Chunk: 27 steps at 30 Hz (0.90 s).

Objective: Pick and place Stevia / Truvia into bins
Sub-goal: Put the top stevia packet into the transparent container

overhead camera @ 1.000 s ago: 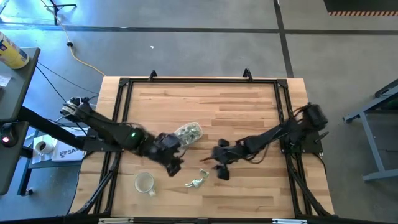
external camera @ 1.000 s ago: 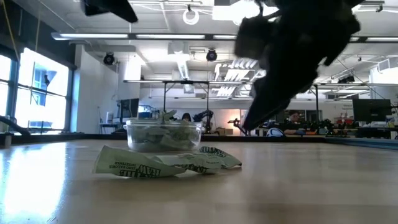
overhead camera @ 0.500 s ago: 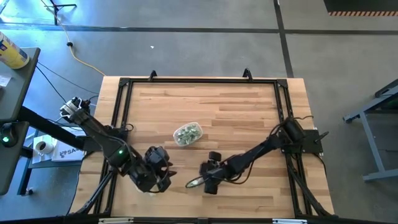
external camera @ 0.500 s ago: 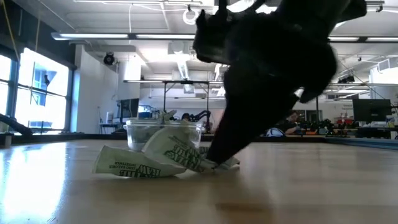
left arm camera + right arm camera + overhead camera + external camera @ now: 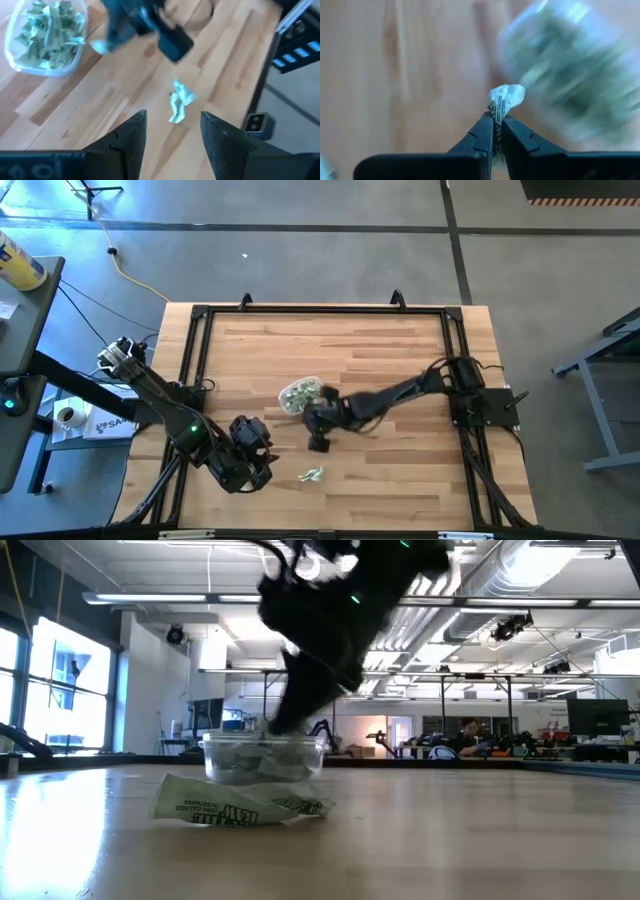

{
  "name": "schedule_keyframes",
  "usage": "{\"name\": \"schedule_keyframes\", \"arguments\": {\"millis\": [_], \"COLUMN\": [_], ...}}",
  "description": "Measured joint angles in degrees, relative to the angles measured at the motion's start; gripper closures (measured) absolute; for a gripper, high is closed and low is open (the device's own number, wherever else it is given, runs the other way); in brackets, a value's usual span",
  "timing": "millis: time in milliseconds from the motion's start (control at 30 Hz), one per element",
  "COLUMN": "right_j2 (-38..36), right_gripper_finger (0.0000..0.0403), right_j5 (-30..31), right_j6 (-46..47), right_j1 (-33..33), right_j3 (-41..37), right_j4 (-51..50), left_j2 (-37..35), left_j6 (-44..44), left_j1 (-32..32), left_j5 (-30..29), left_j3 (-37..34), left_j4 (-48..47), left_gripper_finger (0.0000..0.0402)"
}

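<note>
I have the wooden table point(image 5: 380, 350) in front of me with both arms out over its near half. The right arm reaches across to the middle, its right gripper point(image 5: 496, 131) pinched tight on one crumpled Truvia sachet point(image 5: 505, 99), white paper with green print poking out past the fingertips. Just ahead of it sits the clear tub point(image 5: 300, 393), already heaped with green and white sachets. So I judge this to be the carry step: packet picked, tub nearly reached.

The left arm hovers well above the table at the near left, its left gripper point(image 5: 171, 131) spread wide and holding nothing, pointed at a loose sachet point(image 5: 313, 474) that lies flat on the wood near the front edge, well apart from the tub.

Next I would bring the right gripper squarely over the tub's mouth, then part the fingers so the packet drops inside rather than onto the rim. After that, the loose one is the left's to take.
</note>
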Motion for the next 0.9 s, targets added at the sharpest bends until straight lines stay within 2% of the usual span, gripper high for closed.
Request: {"name": "schedule_keyframes", "arguments": {"millis": [100,267,433,600,767,900], "right_j2": [-0.16,-0.14,0.09,0.9,1.64,1.74], "right_gripper_finger": [0.0385,0.0399,0.039,0.0385,0.0376,0.0344], "right_j5": [1.51,1.52,-3.38,-6.06,-6.53,-5.15], "right_j6": [-6.61,-13.53,-15.43,-19.14,-19.48,-19.87], "right_j1": [-3.15,-8.58,-12.43,-12.76,-12.71,-12.69], "right_j3": [5.45,10.47,10.29,6.08,4.6,5.37], "right_j4": [-3.72,-4.38,-9.86,-5.81,-3.57,-4.2], "left_j2": [0.86,3.65,6.66,7.76,7.7,7.68], "left_j6": [-1.47,-4.18,-6.15,-7.6,-8.27,-8.46], "left_j1": [-0.35,-0.73,-1.8,-1.71,-0.77,0.24], "left_j5": [-0.02,0.26,0.74,0.7,0.35,0.54], "left_j3": [-0.02,-0.04,-0.04,-0.04,-0.04,-0.04], "left_j4": [-1.9,-3.59,-3.7,-4.47,-4.47,-4.29], "left_gripper_finger": [0.0187,0.0193,0.0193,0.0193,0.0191,0.019]}}
